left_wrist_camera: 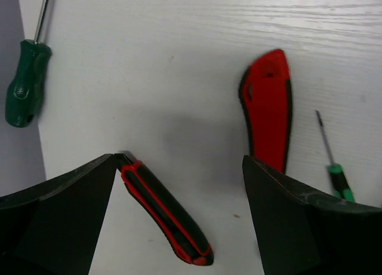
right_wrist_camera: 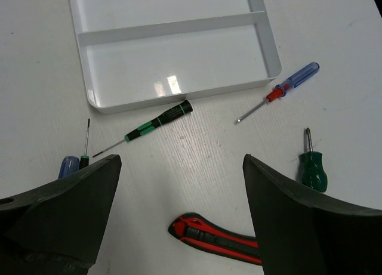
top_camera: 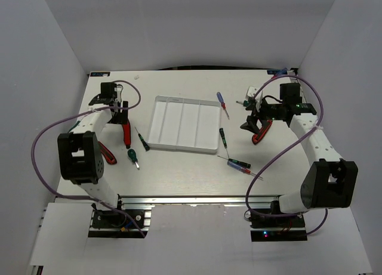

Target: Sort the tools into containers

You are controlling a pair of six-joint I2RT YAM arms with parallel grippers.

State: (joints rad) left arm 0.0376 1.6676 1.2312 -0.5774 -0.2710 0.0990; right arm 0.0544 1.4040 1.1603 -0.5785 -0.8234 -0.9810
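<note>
The white tray (top_camera: 182, 124) with four long compartments lies mid-table; its near corner shows in the right wrist view (right_wrist_camera: 179, 66). My left gripper (top_camera: 122, 113) is open, low over a red-and-black tool (left_wrist_camera: 164, 212) that lies between its fingers without being held. A second red-handled tool (left_wrist_camera: 268, 108) lies just beyond. My right gripper (top_camera: 258, 119) is open over another red-and-black tool (right_wrist_camera: 221, 236), also seen from the top (top_camera: 259, 135). Neither gripper (left_wrist_camera: 179, 224) (right_wrist_camera: 182, 227) holds anything.
Left side: a green screwdriver (left_wrist_camera: 24, 84) at the table edge, a thin green driver (left_wrist_camera: 335, 173), a green screwdriver (top_camera: 132, 155). Right side: a green-black precision driver (right_wrist_camera: 158, 121), a blue-and-red screwdriver (right_wrist_camera: 286, 87), a stubby green screwdriver (right_wrist_camera: 313, 167), a blue handle (right_wrist_camera: 68, 166).
</note>
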